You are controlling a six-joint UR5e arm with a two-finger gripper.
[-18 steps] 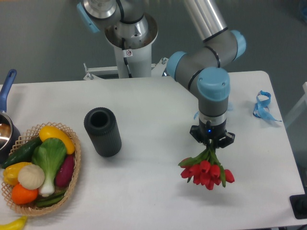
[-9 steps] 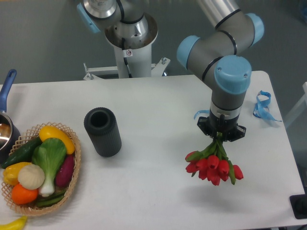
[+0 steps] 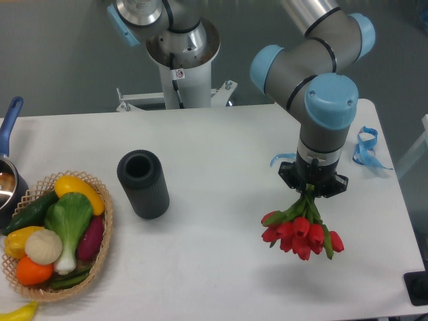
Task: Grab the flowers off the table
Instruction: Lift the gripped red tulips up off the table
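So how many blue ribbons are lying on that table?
2 in view: one blue ribbon near the table's right edge, and another peeking out behind the gripper, mostly hidden by the arm.

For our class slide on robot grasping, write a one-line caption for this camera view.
Gripper holds the red flowers by the stems, blooms hanging above the white table.

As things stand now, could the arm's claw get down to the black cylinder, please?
Probably not yet: the claw is shut on the flowers, so it is occupied. Otherwise the black cylinder stands apart on the table with nothing over it.
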